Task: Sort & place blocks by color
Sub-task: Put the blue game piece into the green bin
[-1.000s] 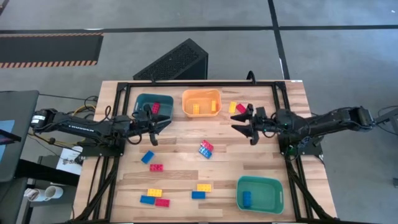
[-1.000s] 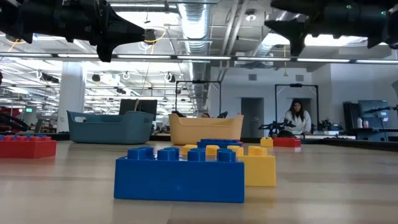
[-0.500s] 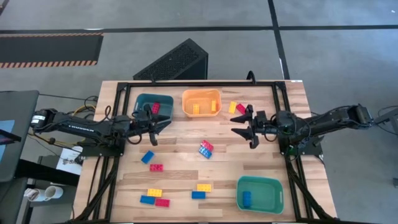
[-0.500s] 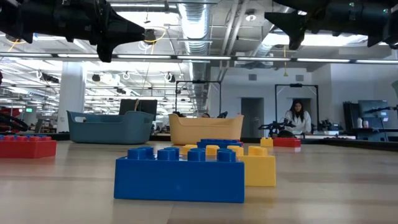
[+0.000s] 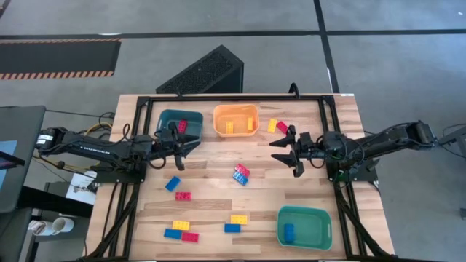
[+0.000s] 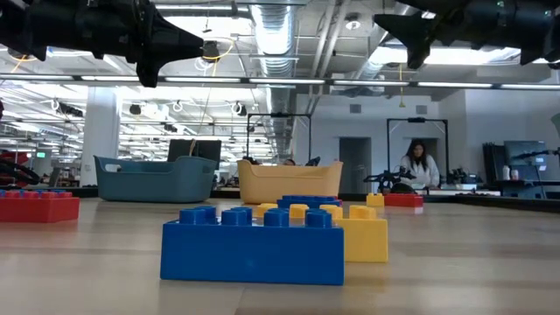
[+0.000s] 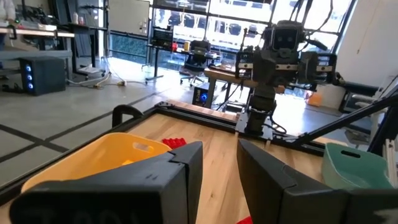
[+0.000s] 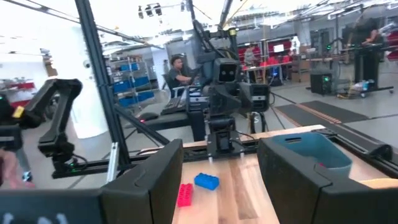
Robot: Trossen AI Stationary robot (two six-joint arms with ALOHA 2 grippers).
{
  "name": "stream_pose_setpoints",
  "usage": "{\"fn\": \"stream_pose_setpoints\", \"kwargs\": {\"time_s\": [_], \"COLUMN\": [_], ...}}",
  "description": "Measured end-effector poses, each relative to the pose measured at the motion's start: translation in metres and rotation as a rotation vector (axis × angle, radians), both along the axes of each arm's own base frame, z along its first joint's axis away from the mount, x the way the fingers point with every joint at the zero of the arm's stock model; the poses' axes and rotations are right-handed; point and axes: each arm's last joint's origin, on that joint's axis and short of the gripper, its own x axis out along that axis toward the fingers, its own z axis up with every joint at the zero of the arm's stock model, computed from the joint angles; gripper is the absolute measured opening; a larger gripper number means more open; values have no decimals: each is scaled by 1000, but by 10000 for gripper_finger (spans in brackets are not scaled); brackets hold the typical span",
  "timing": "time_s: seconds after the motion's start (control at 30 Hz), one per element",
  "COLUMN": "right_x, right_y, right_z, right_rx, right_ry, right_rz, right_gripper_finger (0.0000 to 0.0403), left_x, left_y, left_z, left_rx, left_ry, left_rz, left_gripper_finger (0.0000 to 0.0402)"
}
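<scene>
While small studded plastic blocks (image 5: pixel 241 175) lie scattered on the wooden table (image 5: pixel 211 200), my right gripper (image 5: pixel 282 149) hovers w/ fingers spread, empty; left gripper (image 5: pixel 188 148) nearly closed, also empty, near the dark teal plastic bin (image 5: pixel 180 116).

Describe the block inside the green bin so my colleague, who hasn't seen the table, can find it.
Find the green bin at the table's near right corner, below the right arm. One blue block lies inside by its left wall, the only block in that bin.

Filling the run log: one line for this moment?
left gripper: nearly closed, empty, beside teal bin | right gripper: open, empty, mid-table | blocks: mostly unsorted
</scene>
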Motion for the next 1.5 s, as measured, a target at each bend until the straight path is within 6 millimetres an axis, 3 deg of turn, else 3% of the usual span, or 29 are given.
{"fn": "stream_pose_setpoints", "kwargs": {"time_s": [0.17, 0.33, 0.7, 1.07, 1.27, 1.5], "right_x": [1, 1, 1, 1, 1, 1], "right_y": [2, 1, -2, -2, -2, -2], "right_z": [-4, -6, -5, -6, -7, -8], "right_rx": [102, 96, 97, 101, 101, 104], "right_ry": [44, 63, 55, 67, 78, 81], "right_rz": [24, 17, -2, -1, -1, -1], "right_gripper_finger": [230, 230, 230, 230, 230, 230], "left_x": [0, 0, 3, 5, 5, -5], "left_y": [0, 0, 0, -10, -21, -30], "left_z": [0, 1, 12, -12, -16, -20], "left_rx": [-70, -201, -441, -613, -653, -709], "left_ry": [-25, -12, 597, 913, 984, 1061], "left_rz": [5, 1, 179, 124, 23, 101], "left_gripper_finger": [87, 87, 86, 93, 146, 246]}}
